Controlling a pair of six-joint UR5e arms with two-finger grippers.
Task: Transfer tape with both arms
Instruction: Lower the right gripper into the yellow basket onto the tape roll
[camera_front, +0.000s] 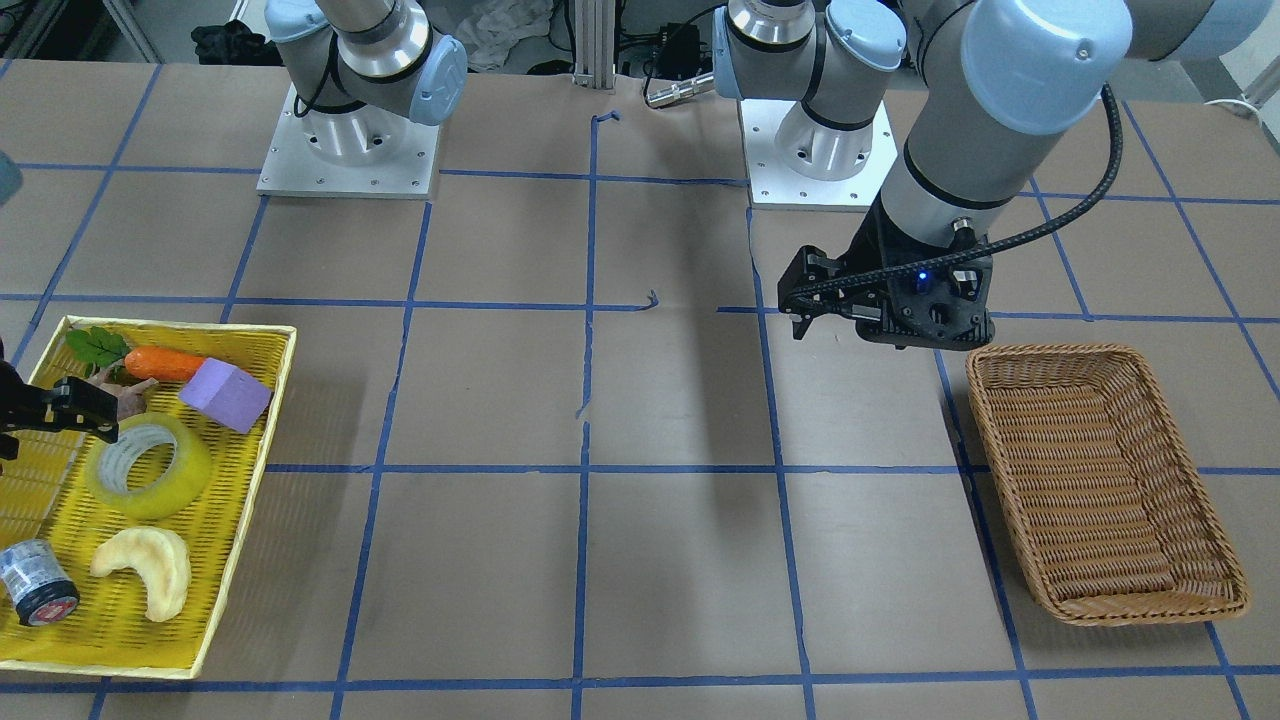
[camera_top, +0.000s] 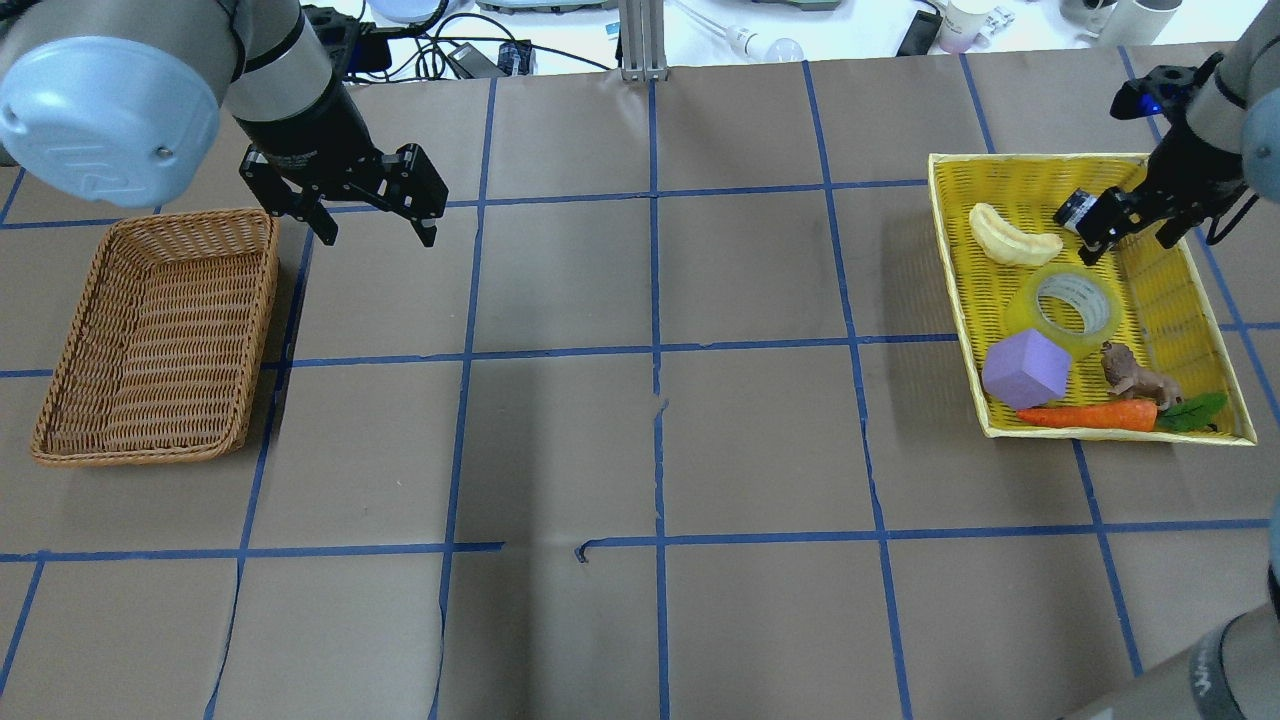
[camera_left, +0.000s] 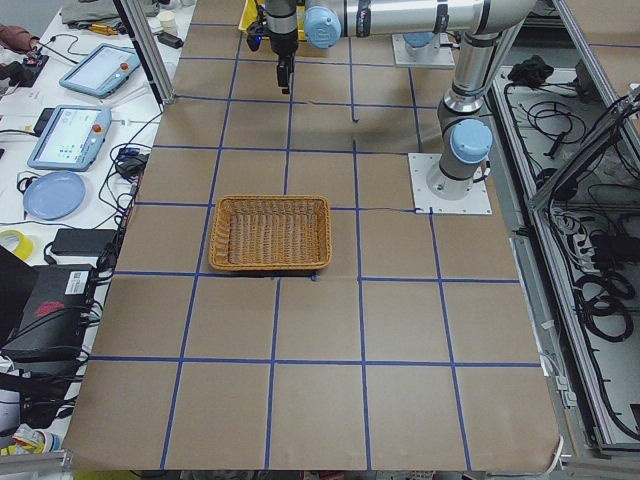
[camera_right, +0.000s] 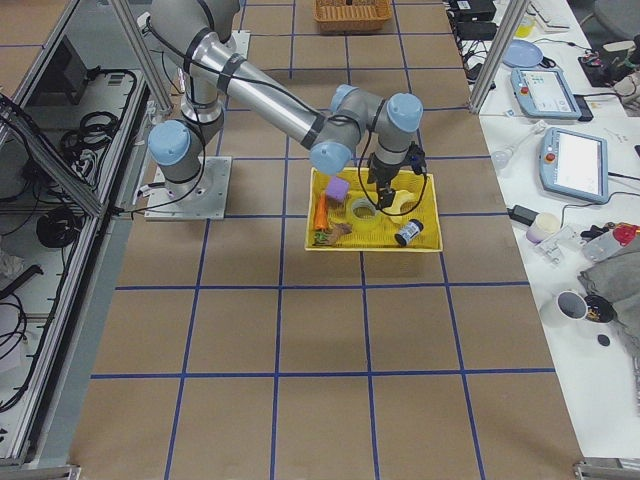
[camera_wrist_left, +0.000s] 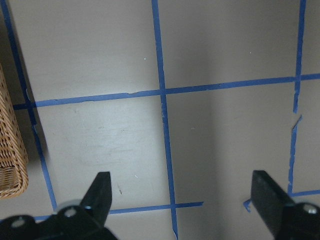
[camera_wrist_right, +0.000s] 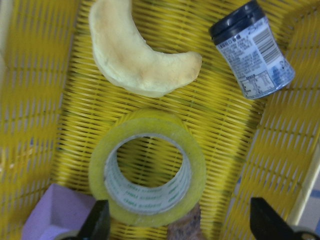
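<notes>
The tape (camera_front: 188, 478) lies flat in the yellow tray (camera_front: 180, 328), between the purple block and the crescent bread. It also shows in the overhead view (camera_top: 1035, 318) and in the right wrist view (camera_wrist_right: 198, 170). My right gripper (camera_top: 1130, 238) is open and empty above the tray, its fingers on either side of the tape's near half in the right wrist view (camera_wrist_right: 182, 226). My left gripper (camera_top: 377, 235) is open and empty above bare table beside the wicker basket (camera_top: 190, 215); it also shows in the front view (camera_front: 850, 335) and in its wrist view (camera_wrist_left: 182, 200).
The tray also holds a crescent bread (camera_wrist_right: 140, 60), a small can (camera_wrist_right: 252, 50), a purple block (camera_top: 1025, 368), a carrot (camera_top: 1085, 415) and a brown toy animal (camera_top: 1135, 375). The wicker basket (camera_front: 1050, 350) holds nothing. Blue tape lines grid the brown table.
</notes>
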